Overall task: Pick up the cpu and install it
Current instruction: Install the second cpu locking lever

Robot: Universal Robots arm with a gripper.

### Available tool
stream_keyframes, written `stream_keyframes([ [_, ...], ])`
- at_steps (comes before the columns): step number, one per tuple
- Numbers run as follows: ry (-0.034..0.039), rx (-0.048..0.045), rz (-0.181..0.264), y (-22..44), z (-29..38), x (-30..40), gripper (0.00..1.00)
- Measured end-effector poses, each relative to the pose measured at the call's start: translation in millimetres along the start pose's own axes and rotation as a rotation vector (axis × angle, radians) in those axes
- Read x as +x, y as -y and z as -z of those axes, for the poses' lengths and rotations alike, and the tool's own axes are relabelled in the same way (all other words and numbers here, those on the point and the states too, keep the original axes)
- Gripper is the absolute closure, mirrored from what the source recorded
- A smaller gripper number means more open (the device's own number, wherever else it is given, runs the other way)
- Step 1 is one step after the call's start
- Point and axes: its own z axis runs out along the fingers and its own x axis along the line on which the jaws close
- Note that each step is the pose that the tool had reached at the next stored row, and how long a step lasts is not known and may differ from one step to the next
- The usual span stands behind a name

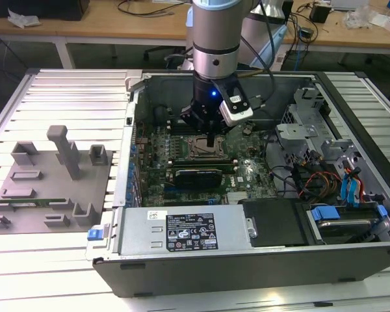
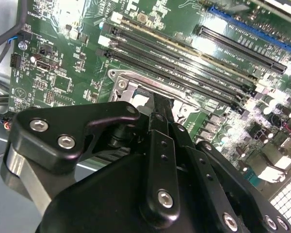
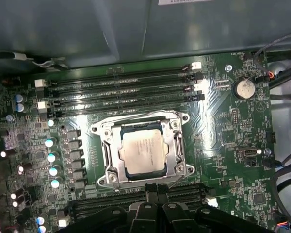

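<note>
On the exterior view's left, a grey tray [image 1: 32,214] with upright fixtures lies on the slatted table, and a thin green memory stick [image 1: 26,203] rests in one of its slots. Beside it to the right stands an open computer case [image 1: 182,260] with a green motherboard [image 1: 182,140] inside. The gripper [image 1: 211,140] hangs over the board's middle, its tip just above the metal socket [image 1: 205,148]. In the first wrist view, the cpu [image 3: 143,153] lies flat inside the socket frame [image 3: 106,155], silver top up, next to the black memory slots [image 3: 121,90]. The gripper [image 3: 157,189] sits at the frame's edge, off the chip, its fingers apparently pressed together and empty. Farther right are blue drive tabs [image 1: 325,212].
</note>
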Motion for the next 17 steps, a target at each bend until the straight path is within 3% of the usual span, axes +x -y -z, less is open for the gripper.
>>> stream_keyframes([
  [9, 0.0045, -0.0062, 0.1, 5.6, -1.4, 0.0, 0.89],
  [17, 0.0063, -0.0085, 0.135, 20.2, -3.6, 4.3, 0.89],
])
